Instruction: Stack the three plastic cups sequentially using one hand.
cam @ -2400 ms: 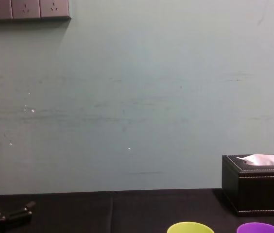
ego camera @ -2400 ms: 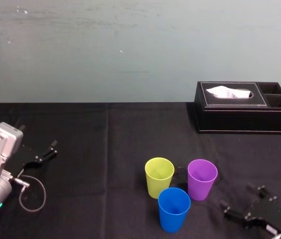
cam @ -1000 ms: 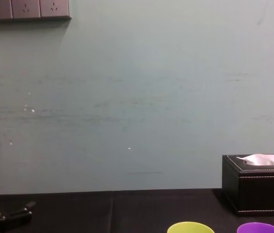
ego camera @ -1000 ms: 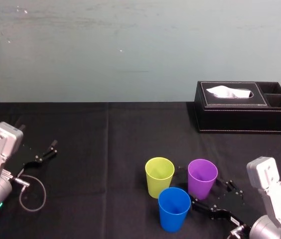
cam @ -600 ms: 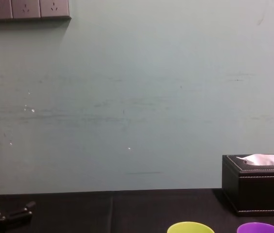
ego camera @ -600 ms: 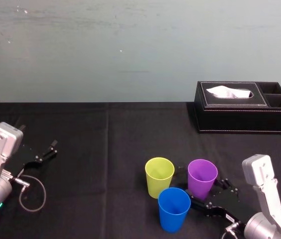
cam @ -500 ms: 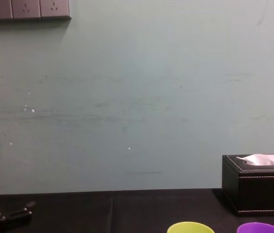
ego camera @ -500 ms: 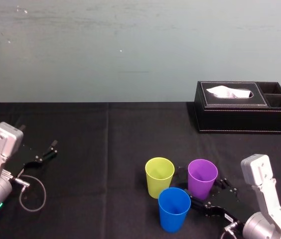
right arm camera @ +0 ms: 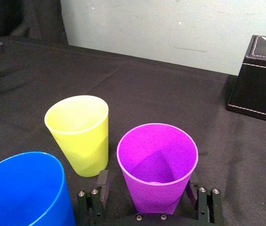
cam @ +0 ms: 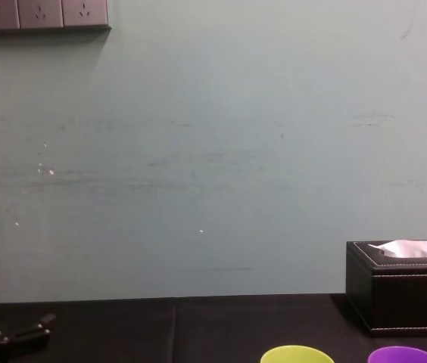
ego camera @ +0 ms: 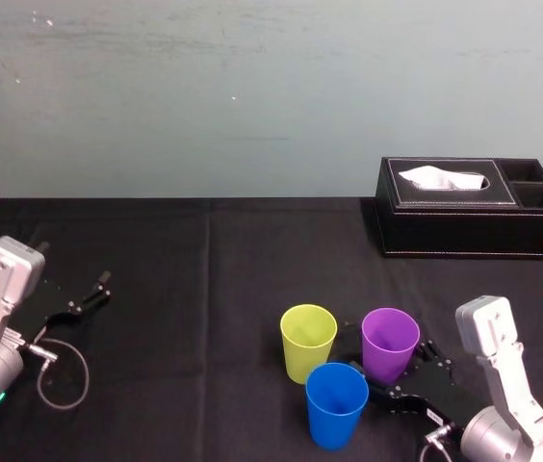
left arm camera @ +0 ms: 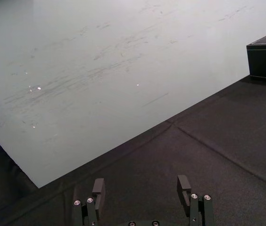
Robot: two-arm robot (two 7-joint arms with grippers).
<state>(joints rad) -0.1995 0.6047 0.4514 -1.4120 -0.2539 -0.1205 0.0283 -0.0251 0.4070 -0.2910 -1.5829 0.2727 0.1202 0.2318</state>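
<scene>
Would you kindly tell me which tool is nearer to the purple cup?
Right. The right tool straddles the purple cup at its base; the left tool rests far off across the table.

Three plastic cups: a yellow-green cup (ego camera: 308,339), a purple cup (ego camera: 390,343), a blue cup (ego camera: 336,403). One black tissue box (ego camera: 471,207). Two claws, left claw (ego camera: 93,292) and right claw (ego camera: 394,364). Three wall sockets (cam: 41,13).

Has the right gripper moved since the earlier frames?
Yes. The right gripper moved left and forward to the purple cup, its open fingers now flanking it.
</scene>
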